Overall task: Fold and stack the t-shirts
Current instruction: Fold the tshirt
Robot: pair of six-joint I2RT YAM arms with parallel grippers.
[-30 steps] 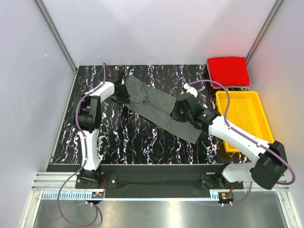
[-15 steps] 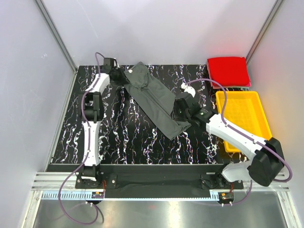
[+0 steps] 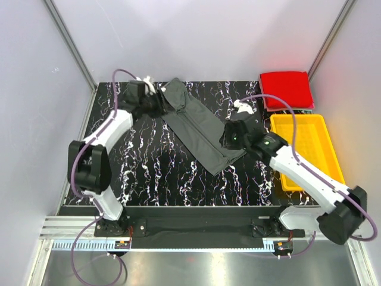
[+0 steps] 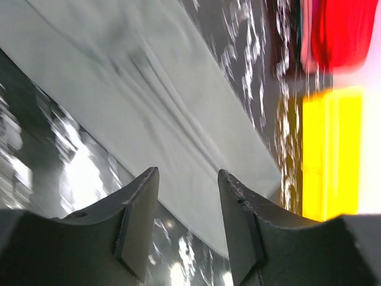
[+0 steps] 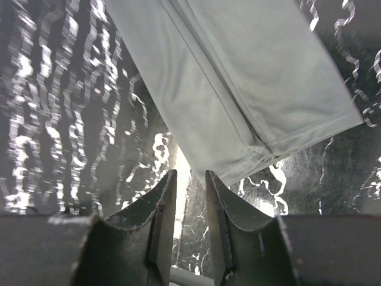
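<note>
Grey shirt [image 3: 196, 128]: lay diagonally, far-left to near-right.
Left tool [image 4: 187, 174]: was open.
Right tool [image 5: 189, 174]: narrowly parted, held nothing.
Tray [image 3: 306, 149]: red shirt [image 3: 287, 88] lay behind.

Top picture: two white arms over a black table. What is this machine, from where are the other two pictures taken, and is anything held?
This is a robot: a left arm and a right arm, bolted at the near edge of a black table. The top picture comes from a fixed camera above. The other two come from a camera on each wrist. A dark grey t-shirt lies stretched across the table; a folded red t-shirt lies at the far right, beyond a yellow tray. The left gripper and the right gripper are open near the grey shirt's ends and hold nothing.
</note>
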